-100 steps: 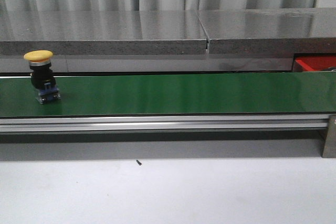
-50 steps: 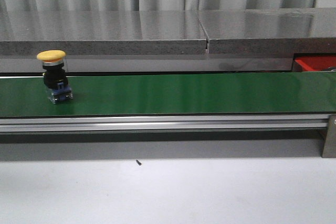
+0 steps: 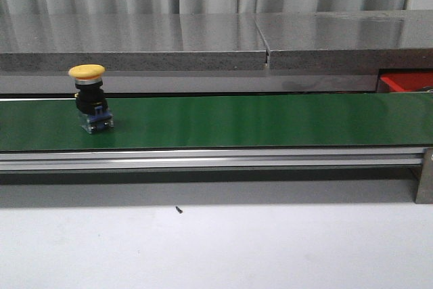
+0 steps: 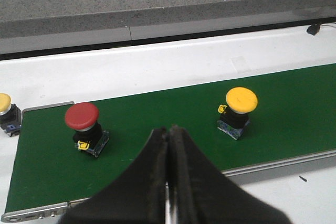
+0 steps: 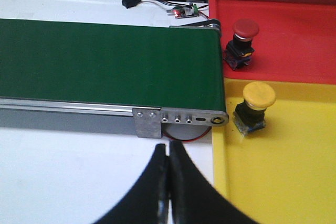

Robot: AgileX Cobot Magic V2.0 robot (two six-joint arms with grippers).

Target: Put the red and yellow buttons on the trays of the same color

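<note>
At the far left, in the left wrist view, a third button with a yellow cap is sitting off the belt's end on the white table. Next, a red button is standing upright on the green belt, and further along a yellow button is standing on it too — the same one showing in the front view. The left gripper is hovering above the belt between those two, its jaws pressed together and holding nothing.

At the belt's right end the right gripper is hanging clenched and empty as well, just off the belt's end plate. Beside it the red tray is already holding a red button, and the yellow tray a yellow one.

The step in hand looks like waiting for a pick. Next, a gripper needs to open, drop over a cap, and close — timing it against the belt if that is running.
</note>
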